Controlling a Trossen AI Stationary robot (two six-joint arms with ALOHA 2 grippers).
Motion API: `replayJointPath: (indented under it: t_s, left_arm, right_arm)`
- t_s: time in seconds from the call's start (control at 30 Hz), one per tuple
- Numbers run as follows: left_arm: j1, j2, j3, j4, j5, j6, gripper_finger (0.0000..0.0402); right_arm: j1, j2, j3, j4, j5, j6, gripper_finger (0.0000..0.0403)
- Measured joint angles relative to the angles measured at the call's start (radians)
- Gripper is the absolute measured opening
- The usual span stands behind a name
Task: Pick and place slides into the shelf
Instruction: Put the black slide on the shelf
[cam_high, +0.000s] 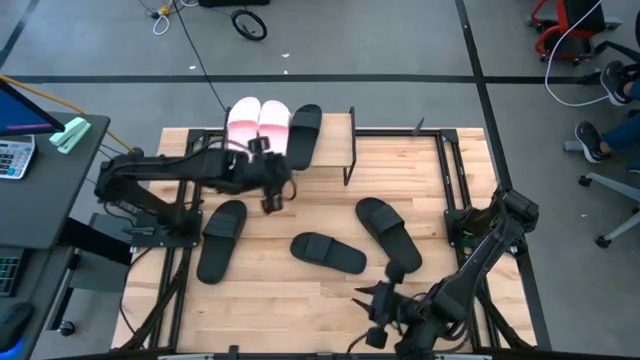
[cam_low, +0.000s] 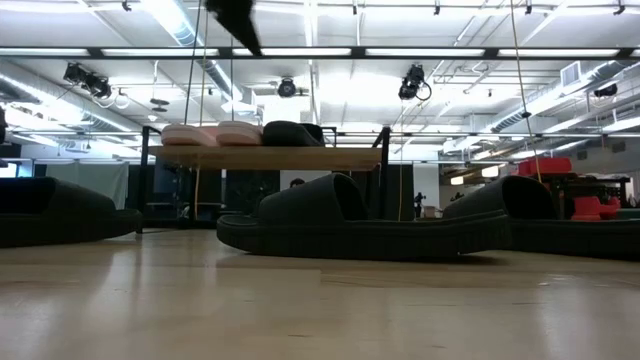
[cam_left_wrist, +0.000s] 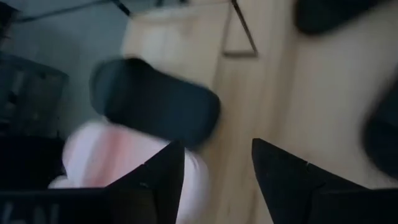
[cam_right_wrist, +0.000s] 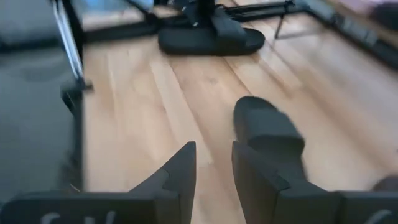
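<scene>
The shelf (cam_high: 330, 150) stands at the table's far edge. Two pale pink slides (cam_high: 259, 122) and one black slide (cam_high: 304, 135) lie on its plank top, side by side; the low view shows them on the plank (cam_low: 270, 157). Three more black slides lie flat on the table: left (cam_high: 222, 240), middle (cam_high: 328, 253), right (cam_high: 388, 232). My left gripper (cam_high: 270, 200) hangs open and empty just near of the shelf; its wrist view (cam_left_wrist: 214, 149) looks down on a pink slide (cam_left_wrist: 106, 155) and the black slide (cam_left_wrist: 155, 109). My right gripper (cam_high: 376, 320) hangs high at the near edge, narrowly open and empty (cam_right_wrist: 214, 149).
Black metal frames border the table on both sides (cam_high: 450, 190). Bare wood lies between the loose slides and on the shelf's right half. A desk with a calculator (cam_high: 15, 155) stands left of the table; chairs and cables are on the floor beyond.
</scene>
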Motion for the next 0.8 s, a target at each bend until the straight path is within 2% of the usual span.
replayJointPath:
  t_s: [0.1, 0.23, 0.33, 0.4, 0.53, 0.7, 0.8]
  left_arm:
    - [-0.065, -0.027, 0.000, -0.104, -0.003, -0.069, 0.0190]
    - [-0.128, -0.044, -0.001, -0.194, -0.004, -0.158, 0.0194]
    - [-0.159, -0.045, 0.000, -0.247, -0.006, -0.311, 0.0198]
    - [-0.173, -0.043, -0.001, -0.259, -0.013, -0.384, 0.0199]
    - [-0.181, -0.043, -0.001, -0.259, -0.016, -0.382, 0.0194]
    - [-0.181, -0.043, -0.001, -0.278, -0.017, -0.386, 0.0188]
    - [-0.181, -0.043, -0.001, -0.283, -0.017, -0.385, 0.0190]
  right_arm:
    - [-0.010, 0.057, 0.000, 0.011, 0.002, -0.161, 0.0109]
    - [-0.056, 0.118, 0.000, 0.009, 0.004, -0.243, 0.0109]
    - [-0.109, 0.139, 0.000, 0.000, 0.012, -0.304, 0.0109]
    - [-0.149, 0.140, 0.000, -0.001, -0.002, -0.312, 0.0109]
    - [-0.235, 0.140, 0.000, 0.012, -0.046, -0.263, 0.0109]
    - [-0.336, 0.140, 0.000, 0.014, -0.218, -0.280, 0.0109]
    - [-0.409, 0.140, 0.000, 0.047, -0.426, -0.328, 0.0109]
